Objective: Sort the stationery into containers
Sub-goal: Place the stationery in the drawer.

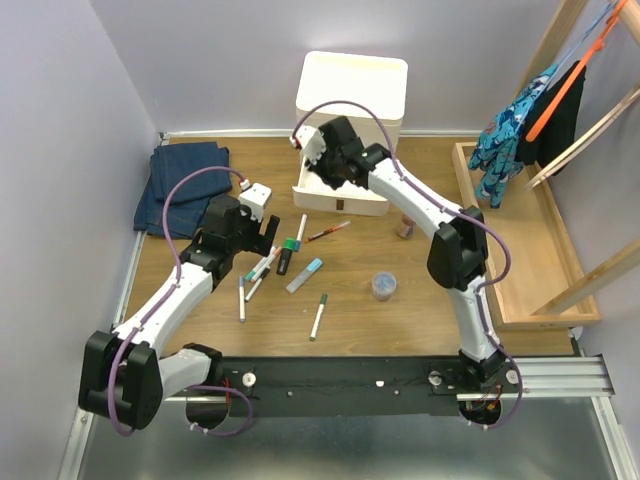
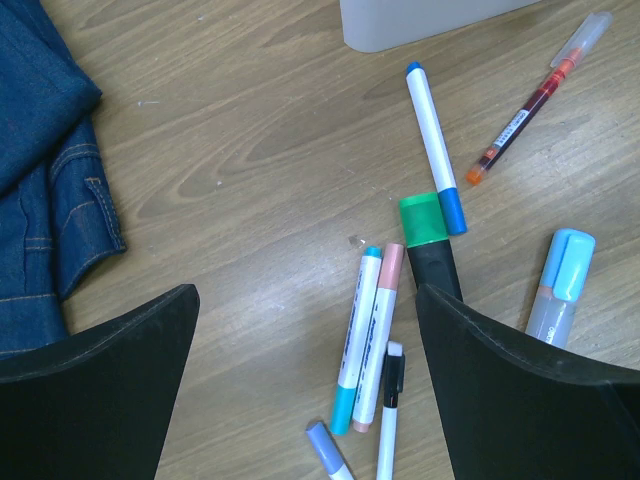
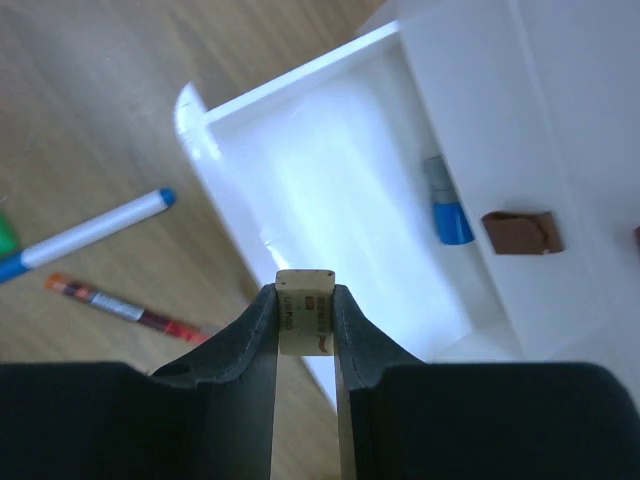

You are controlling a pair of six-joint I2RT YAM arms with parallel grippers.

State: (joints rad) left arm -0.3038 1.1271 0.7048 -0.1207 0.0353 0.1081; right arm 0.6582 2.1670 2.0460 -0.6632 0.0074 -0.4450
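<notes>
My right gripper is shut on the tan eraser block and holds it above the near rim of the open bottom drawer of the cream-white cabinet. A blue-capped item lies in that drawer. In the top view this gripper is over the drawer. My left gripper is open and empty, well above a teal-capped pen, a pink one and a black-capped pen. A green-capped marker lies by the right finger.
More stationery lies loose: a white blue-capped marker, a red pen, a light-blue highlighter, a green-capped pen and a clear round jar. Folded jeans lie at the back left. A wooden tray stands at the right.
</notes>
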